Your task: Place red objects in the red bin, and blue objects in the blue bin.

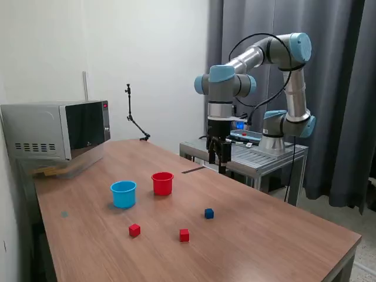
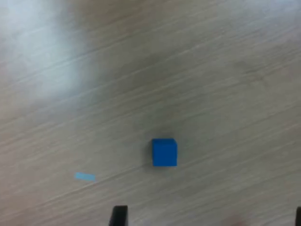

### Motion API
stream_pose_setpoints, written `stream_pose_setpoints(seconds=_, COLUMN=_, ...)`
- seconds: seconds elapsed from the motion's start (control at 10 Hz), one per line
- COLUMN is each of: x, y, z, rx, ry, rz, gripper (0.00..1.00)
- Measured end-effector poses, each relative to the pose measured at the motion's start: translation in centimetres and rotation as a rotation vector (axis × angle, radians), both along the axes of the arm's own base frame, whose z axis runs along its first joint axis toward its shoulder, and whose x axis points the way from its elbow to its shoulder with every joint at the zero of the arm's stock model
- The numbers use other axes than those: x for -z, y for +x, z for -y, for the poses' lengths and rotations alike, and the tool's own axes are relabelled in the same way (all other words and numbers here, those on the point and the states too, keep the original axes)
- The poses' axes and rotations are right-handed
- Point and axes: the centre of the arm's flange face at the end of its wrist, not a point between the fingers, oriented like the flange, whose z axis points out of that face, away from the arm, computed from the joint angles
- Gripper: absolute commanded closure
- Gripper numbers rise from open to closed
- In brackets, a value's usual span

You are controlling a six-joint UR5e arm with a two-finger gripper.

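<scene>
Table (image 1: pixel 282 235): we see it bearing everything.
Claw (image 1: pixel 218 157): we see it spread, empty, above the table near the blue cube.
Blue cup (image 1: pixel 123 194): upright, beside the red cup.
Red cubes (image 1: pixel 134 230) (image 1: pixel 184 235): nearer than the red cup.
Blue cube (image 1: pixel 209 213): no long axis; lies flat, apart from the red cup.

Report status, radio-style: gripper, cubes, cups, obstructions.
Gripper open, empty, raised above wooden table. Small blue cube loose under wrist camera. Two red cubes outside cups. Nothing obstructing.
</scene>
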Motion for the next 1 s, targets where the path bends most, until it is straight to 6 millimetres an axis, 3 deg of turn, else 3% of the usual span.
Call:
stream_pose_setpoints(seconds=0.6, x=4.2, y=2.1, z=0.4, rx=-0.006, ry=0.000, rz=-0.072, gripper=0.00)
stream_pose_setpoints(seconds=1.0, x=7.7, y=2.3, z=0.8, rx=-0.009, ry=-0.002, rz=-0.085, gripper=0.00)
